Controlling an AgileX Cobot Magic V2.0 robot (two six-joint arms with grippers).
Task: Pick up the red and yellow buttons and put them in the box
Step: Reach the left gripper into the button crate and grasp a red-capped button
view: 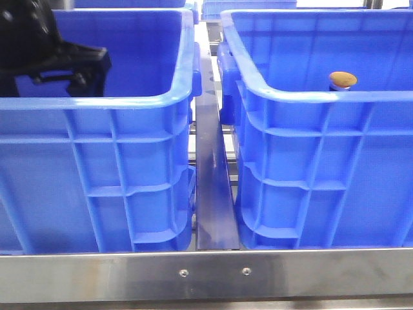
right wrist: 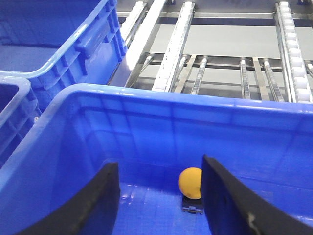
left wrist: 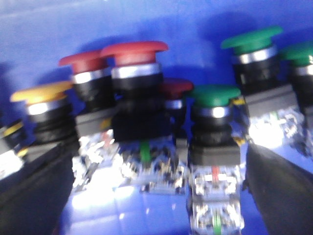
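While L gripper (left wrist: 146, 196) gapes at red button (left wrist: 134, 54), R gripper (right wrist: 159, 196) open by yellow button (right wrist: 190, 182)

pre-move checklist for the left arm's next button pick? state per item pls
1. Left gripper open: ok, fingers spread either side of the cluster.
2. Red button between the fingers: ok, roughly centred.
3. Neighbours clear: not ok, green button and a second red cap crowd it.
4. Focus: not ok, left wrist view blurred.
5. Right gripper empty: ok, open over a yellow button lying in the right crate.
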